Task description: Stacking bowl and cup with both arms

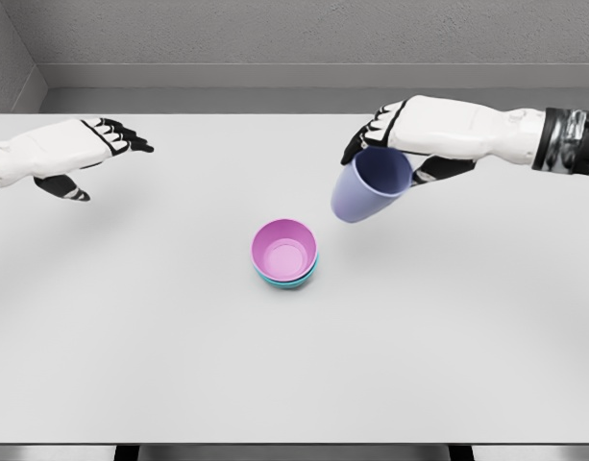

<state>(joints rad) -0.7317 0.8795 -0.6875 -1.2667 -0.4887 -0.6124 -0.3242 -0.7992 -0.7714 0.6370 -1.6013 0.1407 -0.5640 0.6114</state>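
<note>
A pink bowl [284, 249] sits nested in a teal bowl [288, 281] near the middle of the table. Up and to its right, a lavender cup [369, 184] hangs in the air, tilted with its mouth facing up and to the right. My right hand [398, 146] is shut on the cup near its rim, fingers over the top and thumb behind. At the far left my left hand [94, 154] hovers over the table with fingers stretched out and holds nothing.
The white table [179, 365] fills the view, with its front edge near the bottom. A grey wall runs behind the far edge.
</note>
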